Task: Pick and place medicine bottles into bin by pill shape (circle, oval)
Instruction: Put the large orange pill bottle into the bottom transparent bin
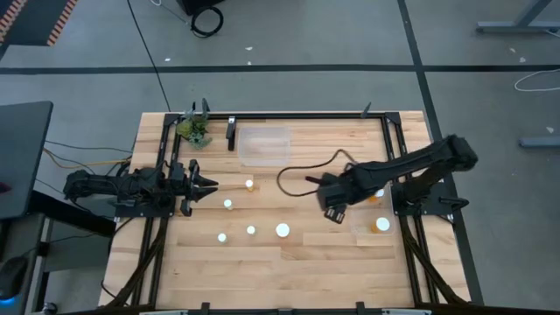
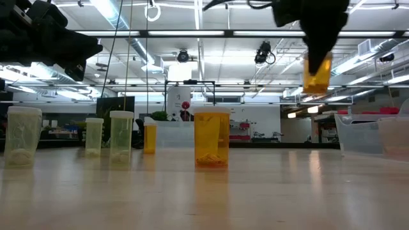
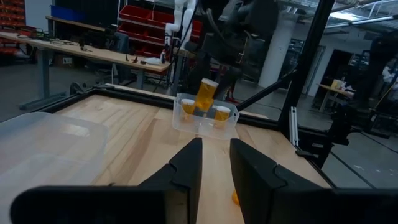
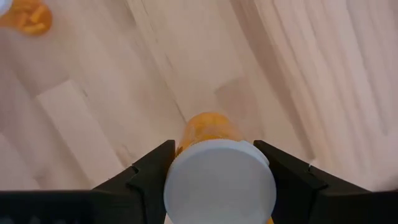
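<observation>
My right gripper (image 1: 335,208) hangs over the table's middle right, shut on an orange-amber medicine bottle (image 2: 317,73) with a white cap (image 4: 219,183), just left of a small clear bin (image 1: 369,217). That bin holds two bottles (image 1: 382,225) (image 1: 378,195). The left wrist view shows the held bottle (image 3: 206,93) above this bin (image 3: 205,121). Several more bottles (image 1: 249,185) (image 1: 228,204) (image 1: 283,230) stand upright on their bases on the wood. My left gripper (image 1: 208,185) is open and empty at the table's left, fingers pointing right. My right gripper pinches the bottle at its capped top end (image 4: 177,177) between its two fingers, one on each side of the white cap. The fingers come from above, pointing down. The bottle hangs below them, nearly upright, lifted clear of the table (image 2: 317,73).
A larger clear bin (image 1: 264,144) sits at the far middle of the table. A small green plant-like object (image 1: 194,129) and a dark block (image 1: 231,133) stand at the far left. A black cable (image 1: 297,171) loops near the right arm. Black rails frame the table's sides.
</observation>
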Controlling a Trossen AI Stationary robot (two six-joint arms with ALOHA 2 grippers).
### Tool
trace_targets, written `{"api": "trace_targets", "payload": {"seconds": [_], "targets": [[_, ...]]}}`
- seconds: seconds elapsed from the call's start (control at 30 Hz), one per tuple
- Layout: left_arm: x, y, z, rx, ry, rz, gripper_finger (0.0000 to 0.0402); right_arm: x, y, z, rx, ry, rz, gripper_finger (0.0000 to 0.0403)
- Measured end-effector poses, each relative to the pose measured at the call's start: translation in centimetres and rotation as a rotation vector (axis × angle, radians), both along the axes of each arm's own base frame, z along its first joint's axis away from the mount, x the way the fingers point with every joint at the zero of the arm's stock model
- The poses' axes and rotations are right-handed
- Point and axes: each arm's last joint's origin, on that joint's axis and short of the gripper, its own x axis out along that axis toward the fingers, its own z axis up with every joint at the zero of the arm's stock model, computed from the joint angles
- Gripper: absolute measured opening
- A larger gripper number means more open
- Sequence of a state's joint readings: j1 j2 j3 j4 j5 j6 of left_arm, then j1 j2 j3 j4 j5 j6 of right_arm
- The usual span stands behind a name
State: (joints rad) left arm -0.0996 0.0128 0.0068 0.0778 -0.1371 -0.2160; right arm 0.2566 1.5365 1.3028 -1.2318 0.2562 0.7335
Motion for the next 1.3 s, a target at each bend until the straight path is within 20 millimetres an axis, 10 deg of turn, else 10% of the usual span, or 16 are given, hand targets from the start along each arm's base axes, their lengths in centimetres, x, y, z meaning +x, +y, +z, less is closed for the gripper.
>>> {"api": "trace_targets", "payload": {"seconds": [0.53,1.3], "targets": [[0.0,0.0,0.0,0.0,0.0,0.0,0.0091,-8.4,-1.3,-3.3,0.202,0.075,-0.315,0.0218],[0.0,0.0,0.0,0.0,0.0,0.0,0.0087,-10.6,-1.6,-8.8,0.253,0.222,-0.362,0.0218]]}}
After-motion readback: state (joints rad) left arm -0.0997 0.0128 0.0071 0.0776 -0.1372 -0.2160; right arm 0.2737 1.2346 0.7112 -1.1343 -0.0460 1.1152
